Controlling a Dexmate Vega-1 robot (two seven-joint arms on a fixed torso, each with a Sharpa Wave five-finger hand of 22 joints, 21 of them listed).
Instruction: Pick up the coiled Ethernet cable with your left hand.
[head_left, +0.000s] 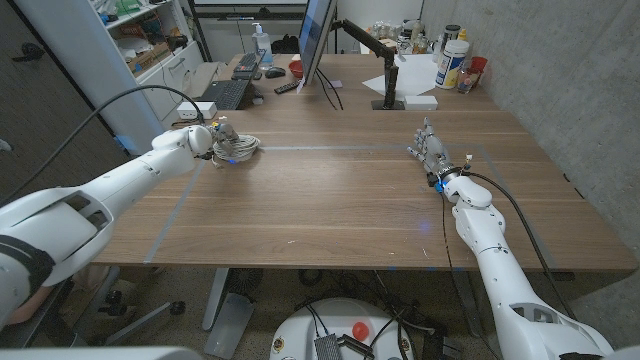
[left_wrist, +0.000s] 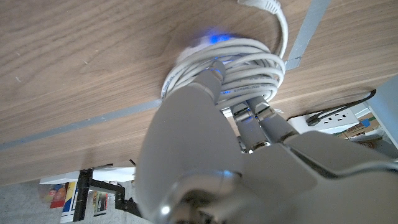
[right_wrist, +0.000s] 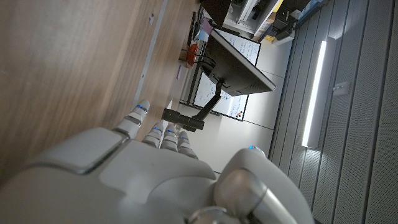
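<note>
The left hand (head_left: 205, 139) has its fingers (left_wrist: 249, 118) pushed into the white coiled Ethernet cable (left_wrist: 249, 65), seemingly gripping it, but the coil rests on the wooden table (head_left: 330, 190), unlifted.

Your white Ethernet cable wound in a flat round coil (head_left: 236, 149), lying on the wooden desk (head_left: 340, 190) near its left edge, one plug end trailing loose.

Coiled Ethernet cable (head_left: 236, 148) on surface (head_left: 330, 200), far left, under left hand (head_left: 203, 139); right hand (head_left: 432, 154) well apart, right.
</note>
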